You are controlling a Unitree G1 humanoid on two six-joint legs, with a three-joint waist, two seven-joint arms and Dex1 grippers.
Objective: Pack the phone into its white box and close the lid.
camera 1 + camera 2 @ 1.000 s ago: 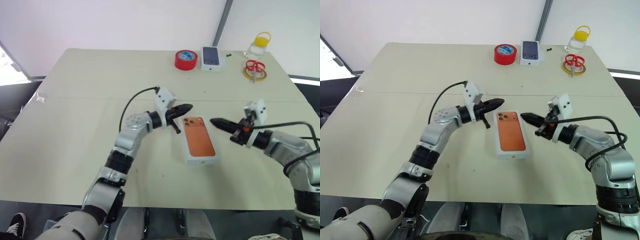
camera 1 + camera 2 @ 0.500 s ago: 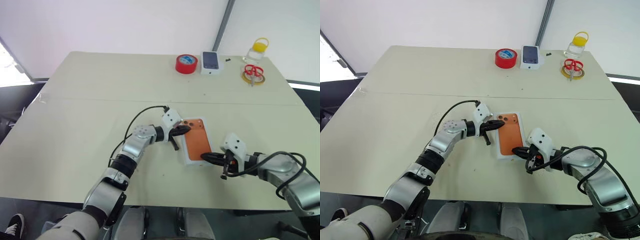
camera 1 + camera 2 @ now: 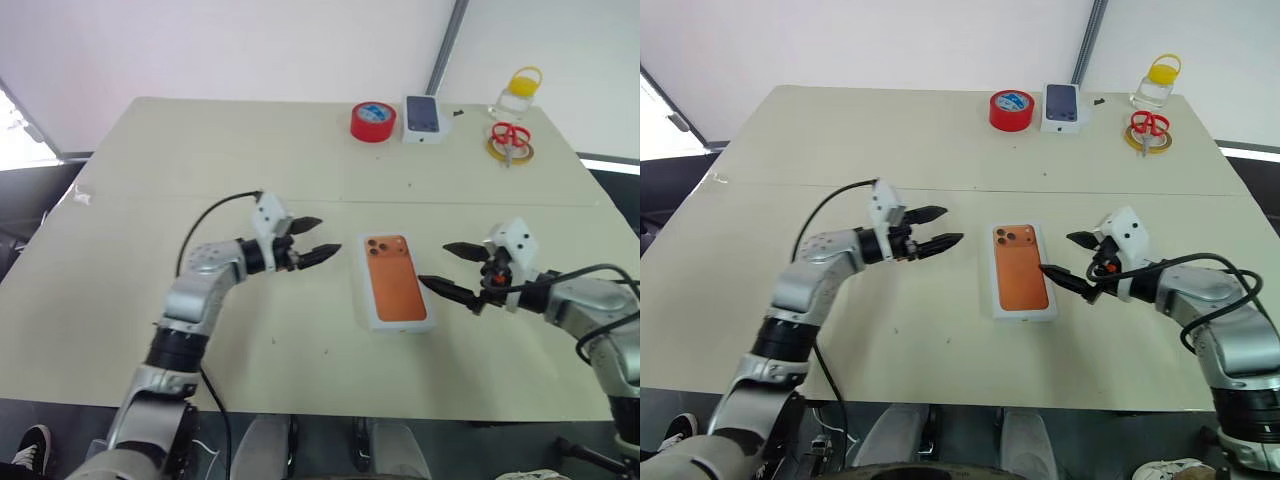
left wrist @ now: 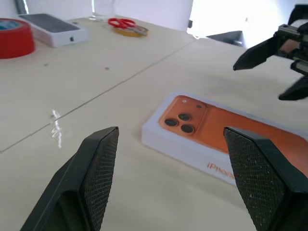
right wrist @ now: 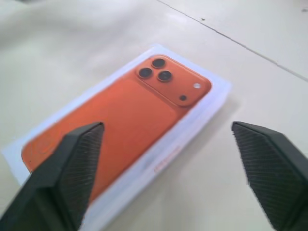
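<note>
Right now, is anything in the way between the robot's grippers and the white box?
No. Only bare table lies between the left gripper, the right gripper and the white box; the red tape sits far off.

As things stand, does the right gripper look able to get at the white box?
Probably yes: the right gripper hangs open right beside the white box, with only bare table between them.

a pale beige table (image 3: 180,160) with a seam line across its middle stands before a plain white wall (image 3: 250,45) with a grey upright post (image 3: 447,45), dark floor showing at both sides.
</note>
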